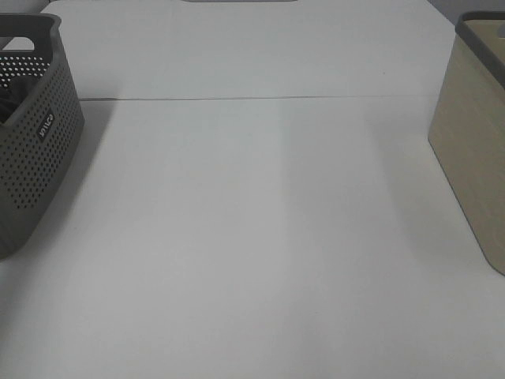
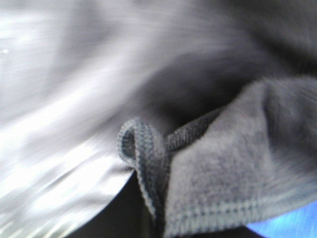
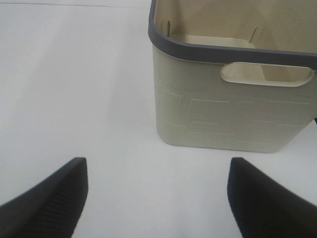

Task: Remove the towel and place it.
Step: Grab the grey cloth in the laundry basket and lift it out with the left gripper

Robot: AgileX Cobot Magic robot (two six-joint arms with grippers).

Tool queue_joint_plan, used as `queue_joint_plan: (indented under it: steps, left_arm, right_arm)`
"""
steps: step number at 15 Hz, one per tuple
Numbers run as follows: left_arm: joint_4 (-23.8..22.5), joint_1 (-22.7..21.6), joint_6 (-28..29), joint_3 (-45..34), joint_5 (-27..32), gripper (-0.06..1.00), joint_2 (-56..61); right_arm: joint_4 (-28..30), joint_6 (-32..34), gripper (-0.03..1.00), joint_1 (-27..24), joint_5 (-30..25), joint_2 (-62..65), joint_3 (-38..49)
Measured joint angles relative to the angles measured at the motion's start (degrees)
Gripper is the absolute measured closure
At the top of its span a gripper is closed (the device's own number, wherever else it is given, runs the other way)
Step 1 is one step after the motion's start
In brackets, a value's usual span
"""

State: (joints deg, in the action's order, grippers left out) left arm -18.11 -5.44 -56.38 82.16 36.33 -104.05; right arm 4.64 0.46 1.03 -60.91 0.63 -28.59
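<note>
Three views, and each gives you something the others lack. Only the left wrist view shows the towel (image 2: 233, 168): dark grey terry at close range, much of it blurred. One stitched hem is folded over into a loop, and a sliver of blue cloth (image 2: 293, 222) shows past its edge. The left gripper's fingers appear only partly there. It is closed, but you cannot tell whether it has towel pinched in it.

The high view shows neither arm. At its left edge stands the grey perforated basket (image 1: 43, 150), with something dark just visible inside, too little to name. At its right edge stands the beige basket (image 1: 473, 150). The right wrist view shows you its dark rim, cut-out handle and part of its inside. The right gripper (image 3: 158, 201) hangs over the table near that basket, fingers spread wide, gripping nothing.

Between the two baskets runs a broad stretch of white table (image 1: 252, 237), crossed by a thin seam in the upper part of the high view. The basket walls bound it on either side.
</note>
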Motion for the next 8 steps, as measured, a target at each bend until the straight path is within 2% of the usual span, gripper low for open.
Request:
queue_joint_plan:
  steps: [4,8]
  left_arm:
    - [0.92,0.0,0.52,0.0,1.26,0.92,10.43]
    - [6.3,0.0,0.69,0.0,1.49,0.93,16.56]
  right_arm:
    - [0.0,0.0,0.22,0.0,0.0,0.0,0.0]
    - [0.0,0.0,0.22,0.0,0.0,0.0,0.0]
